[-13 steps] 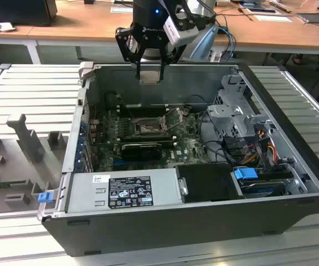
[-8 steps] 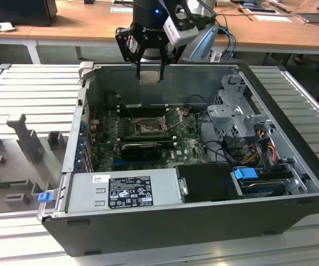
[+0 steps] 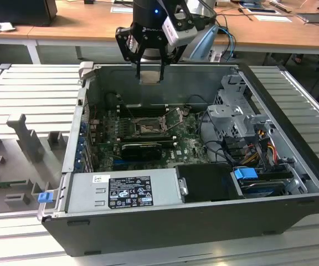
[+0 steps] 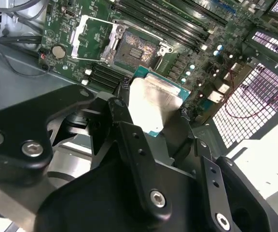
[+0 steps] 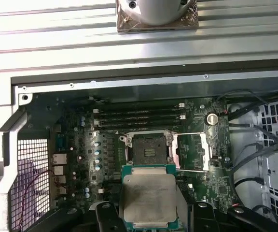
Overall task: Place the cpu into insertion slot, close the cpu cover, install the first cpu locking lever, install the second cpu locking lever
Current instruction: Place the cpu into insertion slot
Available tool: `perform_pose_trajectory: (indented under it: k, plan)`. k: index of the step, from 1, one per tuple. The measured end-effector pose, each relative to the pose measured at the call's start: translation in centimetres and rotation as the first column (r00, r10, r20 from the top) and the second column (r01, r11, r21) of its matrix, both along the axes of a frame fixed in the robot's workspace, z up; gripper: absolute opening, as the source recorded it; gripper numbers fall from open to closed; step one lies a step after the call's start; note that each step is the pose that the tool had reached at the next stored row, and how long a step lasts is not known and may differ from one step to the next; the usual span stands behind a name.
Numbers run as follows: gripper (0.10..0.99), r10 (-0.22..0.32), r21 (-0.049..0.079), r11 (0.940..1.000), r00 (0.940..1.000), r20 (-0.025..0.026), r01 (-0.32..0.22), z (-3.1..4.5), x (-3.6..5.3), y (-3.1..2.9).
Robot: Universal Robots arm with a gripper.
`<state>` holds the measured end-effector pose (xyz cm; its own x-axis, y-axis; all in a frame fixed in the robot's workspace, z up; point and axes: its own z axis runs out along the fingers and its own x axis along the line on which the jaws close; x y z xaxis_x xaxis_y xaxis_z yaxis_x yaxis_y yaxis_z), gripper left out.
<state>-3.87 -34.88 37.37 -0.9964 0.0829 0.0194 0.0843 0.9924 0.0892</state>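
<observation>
My gripper (image 3: 149, 71) hangs above the motherboard in the open computer case (image 3: 165, 235), shut on the cpu (image 3: 149, 77). The cpu (image 5: 148, 198) is a flat square chip with a dull silver top and a green rim, held by its edges between the black fingers (image 4: 122, 104). In both wrist views the insertion slot (image 5: 148, 151) lies bare and dark on the green board, some way off from the cpu (image 4: 153, 104). Beside the insertion slot (image 4: 136, 52), the cpu cover (image 5: 193, 151) is swung open and lies flat. A thin locking lever (image 5: 192, 170) stands loose by the cover (image 4: 93, 36).
Long memory slots (image 5: 139, 116) run beside the socket. In the exterior view a black card (image 3: 140, 148) lies in front of it and a power supply (image 3: 123, 191) fills the near side. A metal drive cage (image 3: 237, 116) with cables stands on the exterior view's right. A grey fixture tray (image 3: 15, 160) sits outside the case.
</observation>
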Motion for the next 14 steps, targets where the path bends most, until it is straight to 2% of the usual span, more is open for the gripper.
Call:
perform_pose_trajectory:
  k: [5, 8, 14]
  plan:
    - [0.529, -0.097, -0.001, 0.9953, 0.9953, 0.0001, 0.097, -0.03, 0.0, 0.0]
    - [0.529, -0.174, -0.001, 0.9848, 0.9848, 0.0, 0.174, -0.04, 0.0, 0.0]
    - [0.529, -0.224, -0.001, 0.9746, 0.9746, 0.0001, 0.224, -0.05, 0.0, 0.0]
